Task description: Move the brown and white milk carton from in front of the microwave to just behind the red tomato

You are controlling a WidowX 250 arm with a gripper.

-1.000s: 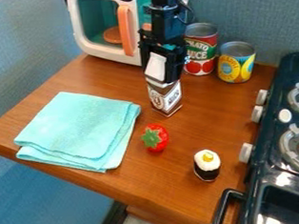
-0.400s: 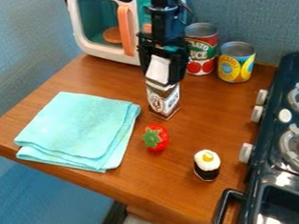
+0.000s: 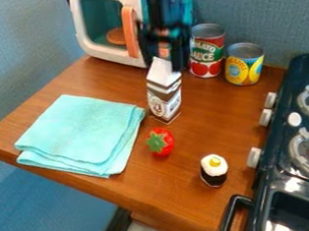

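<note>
The black gripper (image 3: 162, 60) hangs at the upper middle, its fingers apart around the top of a small brown-and-white carton (image 3: 164, 98). The carton stands upright on the wooden counter, its white peaked top reaching up between the fingertips. Just below the carton lies a red tomato (image 3: 160, 141) with a green top. A folded turquoise cloth (image 3: 86, 134) is to the left. Farther down and right stands a small dark cake with white topping (image 3: 214, 170).
Behind the gripper is a toy microwave (image 3: 107, 54) with an orange handle. A tomato sauce can (image 3: 207, 50) and a yellow-blue can (image 3: 244, 64) stand right of it. A dark stove (image 3: 286, 178) with white knobs borders the counter (image 3: 122, 191) on the right.
The gripper has risen and its fingers have come up off the carton's sides. The carton has shifted slightly left and now shows more of its top.
</note>
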